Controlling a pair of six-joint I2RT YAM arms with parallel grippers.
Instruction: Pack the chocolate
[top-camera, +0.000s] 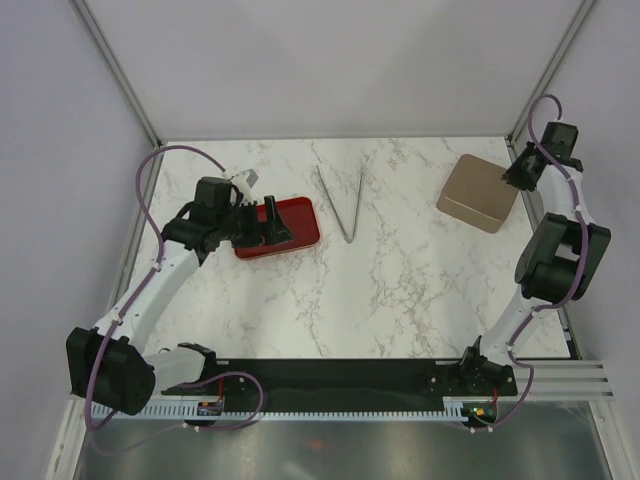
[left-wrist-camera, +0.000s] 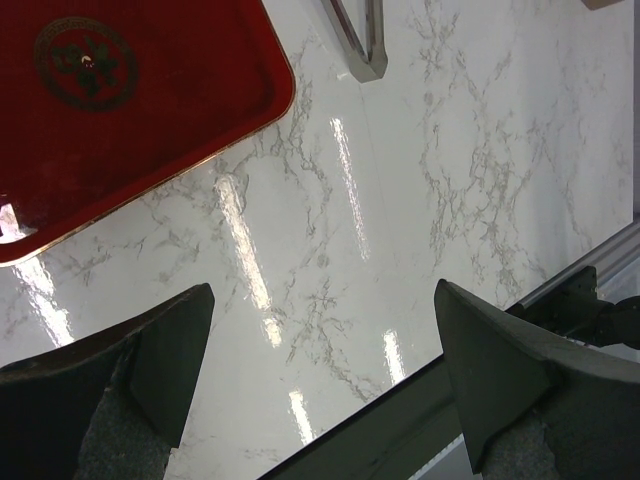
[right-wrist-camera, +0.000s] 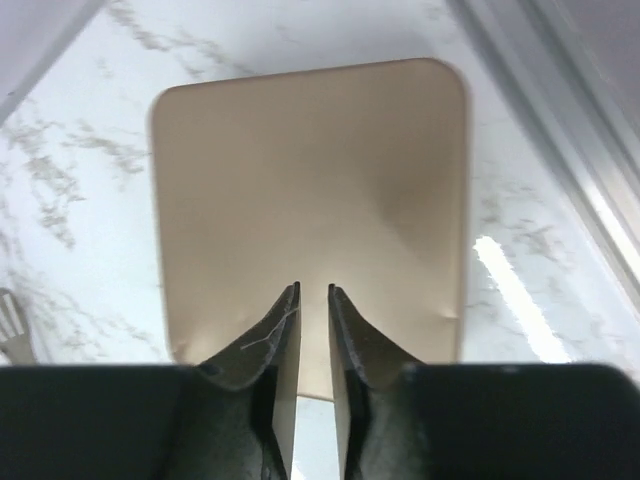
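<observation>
No chocolate shows in any view. A flat red tray (top-camera: 295, 222) with a gold rim and a round gold emblem (left-wrist-camera: 85, 62) lies at the left. My left gripper (top-camera: 262, 222) hovers over its near-left part. In the left wrist view this gripper (left-wrist-camera: 322, 290) is wide open over bare marble, the red tray (left-wrist-camera: 150, 120) beyond it. My right gripper (top-camera: 516, 178) hangs at the far right over a tan square lid (top-camera: 478, 192). Its fingers (right-wrist-camera: 313, 288) stand almost together above the lid (right-wrist-camera: 310, 170), with only a thin gap and nothing between them.
Metal tongs (top-camera: 342, 205) lie in a V on the marble between the tray and the lid, and their joint end (left-wrist-camera: 362, 45) shows in the left wrist view. Frame posts and walls close in the table. A black rail (top-camera: 350, 375) runs along the near edge.
</observation>
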